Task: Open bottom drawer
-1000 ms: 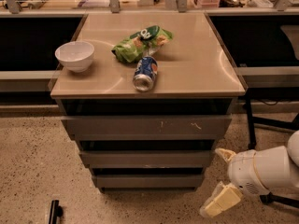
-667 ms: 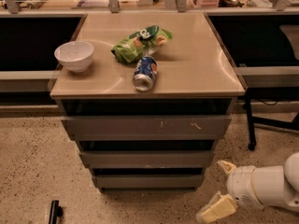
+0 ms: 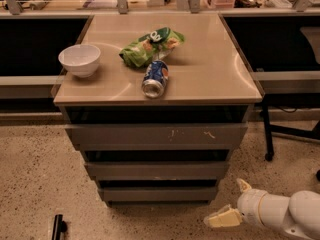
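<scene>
Going left to right across the camera view, we are logging a white bowl (image 3: 79, 59) sitting at the 9 o'clock edge of the cabinet top (image 3: 210, 59). A green snack bag (image 3: 150, 45) is lying near the middle, and a blue can (image 3: 155, 78) is lying on its side just at 6 o'clock of the bag.

Under the top, three grey drawer fronts are stacking downward. The bottom drawer (image 3: 159, 193) is sitting lowest, just above the floor. It is looking shut, with its front no further out than the one above. Its long axis is running 9 to 3 o'clock across the view, and we are seeing no handle on it.

The gripper (image 3: 226, 202) is hanging low at the 5 o'clock corner of the view, on the white arm coming in from 3 o'clock. The drawer's right end is lying at roughly 10 o'clock from it, near but apart.

The two pale fingers (image 3: 222, 218) are standing well spread, one reaching toward 9 o'clock and the other toward 12. We are reading the gripper as released, holding nothing and touching nothing.

We are judging that the coming move is calling for travel toward 10 o'clock, to catch the top lip of the front near its right end.
</scene>
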`<state>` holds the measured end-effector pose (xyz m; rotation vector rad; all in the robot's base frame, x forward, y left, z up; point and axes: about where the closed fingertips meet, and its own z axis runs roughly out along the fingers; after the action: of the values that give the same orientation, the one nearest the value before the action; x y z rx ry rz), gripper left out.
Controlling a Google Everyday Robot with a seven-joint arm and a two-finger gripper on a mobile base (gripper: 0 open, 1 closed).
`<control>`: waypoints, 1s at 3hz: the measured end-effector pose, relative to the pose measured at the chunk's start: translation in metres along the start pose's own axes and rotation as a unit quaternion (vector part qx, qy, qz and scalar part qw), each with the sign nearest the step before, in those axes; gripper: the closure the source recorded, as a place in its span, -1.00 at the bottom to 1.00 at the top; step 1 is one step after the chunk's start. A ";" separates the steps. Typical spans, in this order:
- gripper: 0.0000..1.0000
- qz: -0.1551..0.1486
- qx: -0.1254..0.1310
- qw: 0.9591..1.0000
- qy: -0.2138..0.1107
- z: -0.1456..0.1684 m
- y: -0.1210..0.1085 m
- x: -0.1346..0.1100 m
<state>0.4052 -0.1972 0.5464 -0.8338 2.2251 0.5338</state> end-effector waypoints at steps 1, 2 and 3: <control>-1.00 0.004 0.020 1.000 -0.004 0.004 -0.011 0.002; -1.00 0.003 0.017 1.000 -0.008 0.009 -0.008 0.003; -1.00 0.012 0.015 0.999 -0.035 0.033 -0.030 0.008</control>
<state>0.4368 -0.2024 0.5143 -0.7615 2.1767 0.5309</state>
